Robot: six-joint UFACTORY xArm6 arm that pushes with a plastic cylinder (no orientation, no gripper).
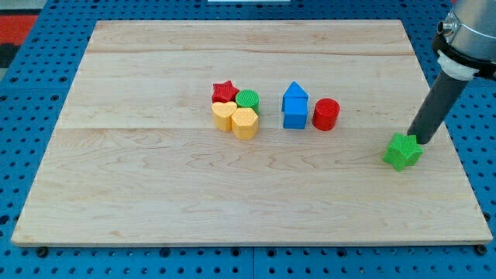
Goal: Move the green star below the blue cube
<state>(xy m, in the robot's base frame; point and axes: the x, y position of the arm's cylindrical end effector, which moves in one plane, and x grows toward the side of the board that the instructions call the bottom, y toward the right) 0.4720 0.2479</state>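
My tip (419,140) is resting against the upper right edge of the green star (402,151), which is sitting near the worktop's (155,201) right edge, well apart from the blue cube (294,113). There is no hand, only the rod, so nothing is being held. An off-centre push is risking the star spinning away or striking the red cylinder (326,114).

A pale wooden board (155,194) lay under even light. Around the board on every side ran a blue perforated surface (31,155); beyond the board's top-left corner showed a red patch (19,27).
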